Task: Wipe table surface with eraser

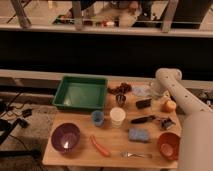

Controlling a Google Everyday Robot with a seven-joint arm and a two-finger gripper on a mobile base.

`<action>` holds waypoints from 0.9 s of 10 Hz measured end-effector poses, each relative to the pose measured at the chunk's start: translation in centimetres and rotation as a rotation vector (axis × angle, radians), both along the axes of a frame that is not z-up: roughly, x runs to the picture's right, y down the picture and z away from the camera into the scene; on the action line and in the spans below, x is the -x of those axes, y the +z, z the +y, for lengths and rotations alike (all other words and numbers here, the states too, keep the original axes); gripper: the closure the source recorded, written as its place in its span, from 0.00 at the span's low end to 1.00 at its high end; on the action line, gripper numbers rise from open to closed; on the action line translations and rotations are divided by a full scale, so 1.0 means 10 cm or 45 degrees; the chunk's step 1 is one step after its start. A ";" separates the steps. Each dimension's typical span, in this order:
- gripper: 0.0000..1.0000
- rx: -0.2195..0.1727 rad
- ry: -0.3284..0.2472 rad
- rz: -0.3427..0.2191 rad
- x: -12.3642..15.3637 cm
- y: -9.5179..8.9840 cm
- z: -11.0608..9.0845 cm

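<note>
The table surface (118, 142) is a light tan wooden top that fills the middle of the camera view. The eraser (143, 103), a small black block, lies on it at the back right, behind the white cup (117, 116). My white arm (176, 95) rises from the lower right and bends over the table's back right corner. The gripper (156, 93) hangs below that bend, just right of the eraser and a little behind it, apart from it. It holds nothing that I can see.
A green tray (80, 93) stands at the back left. Also on the table are a purple bowl (65, 137), a blue cup (97, 118), a blue sponge pad (138, 135), a black-handled tool (145, 119), an orange bowl (168, 144), an orange fruit (170, 105) and a fork (135, 155).
</note>
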State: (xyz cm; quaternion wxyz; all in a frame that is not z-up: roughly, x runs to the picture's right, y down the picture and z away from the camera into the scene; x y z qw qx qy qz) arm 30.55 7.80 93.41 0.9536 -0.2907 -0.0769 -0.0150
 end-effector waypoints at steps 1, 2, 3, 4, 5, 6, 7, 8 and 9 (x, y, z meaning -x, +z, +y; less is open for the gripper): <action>0.20 0.000 0.000 0.000 0.00 0.00 0.00; 0.20 0.000 0.000 0.000 0.00 0.00 0.00; 0.20 -0.005 0.000 0.004 -0.01 -0.01 -0.01; 0.20 -0.019 0.003 0.016 -0.01 -0.03 -0.04; 0.20 -0.037 0.010 0.024 -0.02 -0.08 -0.08; 0.20 -0.063 0.016 0.032 -0.02 -0.15 -0.14; 0.20 -0.090 0.022 0.033 -0.02 -0.21 -0.19; 0.20 -0.095 0.025 0.035 -0.04 -0.22 -0.20; 0.20 -0.094 0.025 0.034 -0.03 -0.22 -0.19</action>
